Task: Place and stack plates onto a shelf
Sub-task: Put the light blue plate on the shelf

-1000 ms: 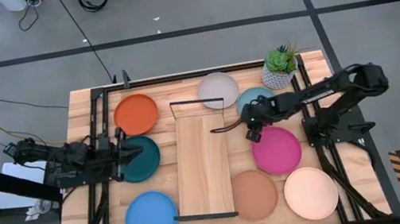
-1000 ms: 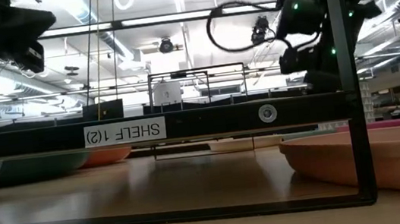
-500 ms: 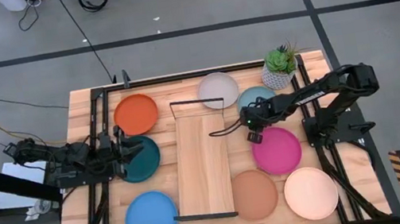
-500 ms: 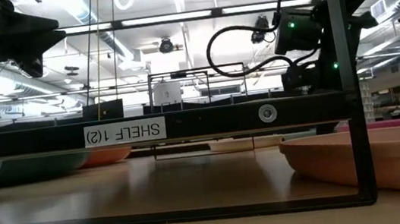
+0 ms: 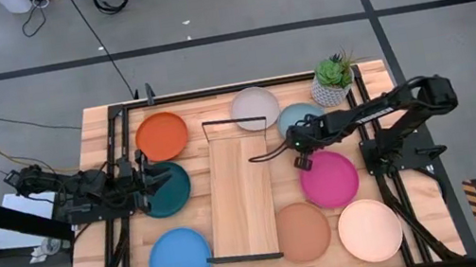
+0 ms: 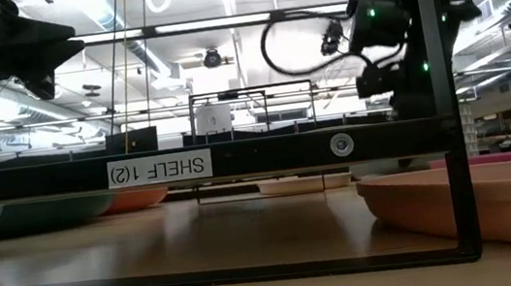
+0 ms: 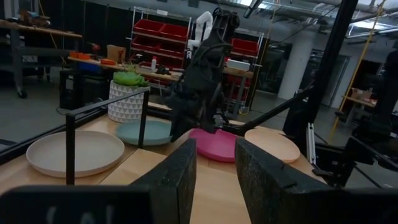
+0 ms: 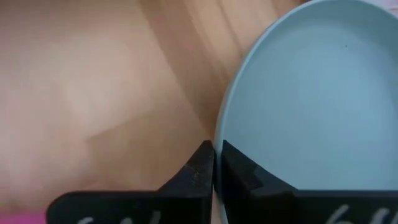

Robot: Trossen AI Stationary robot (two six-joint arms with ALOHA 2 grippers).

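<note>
The pale wooden shelf (image 5: 241,200) lies mid-table with nothing on it. Around it lie the plates: orange (image 5: 162,136), dark teal (image 5: 173,190), bright blue (image 5: 180,261), greyish white (image 5: 256,108), light blue (image 5: 302,116), magenta (image 5: 330,179), tan-brown (image 5: 303,231) and peach-cream (image 5: 369,230). My right gripper (image 5: 298,146) is shut on the light blue plate at its near edge. My left gripper (image 5: 145,182) hovers open at the dark teal plate's left edge, its fingers (image 7: 180,180) with nothing between them. My right gripper pinches the light blue plate's rim (image 8: 217,146) at the near-left edge, one finger (image 8: 239,174) over the inside and one (image 8: 198,168) outside. The fingers come from above, pointing down. Whether the plate is lifted off the table I cannot tell.
A small potted plant (image 5: 333,80) stands at the far right corner, close behind the light blue plate. Black wire frames (image 5: 234,121) rise at both short ends of the shelf. The greyish white plate lies just beyond the shelf's far frame.
My right gripper has dipped toward the table and then come up a little, ending slightly nearer the far edge at the light blue plate's rim. More of the light blue plate shows from above now.
</note>
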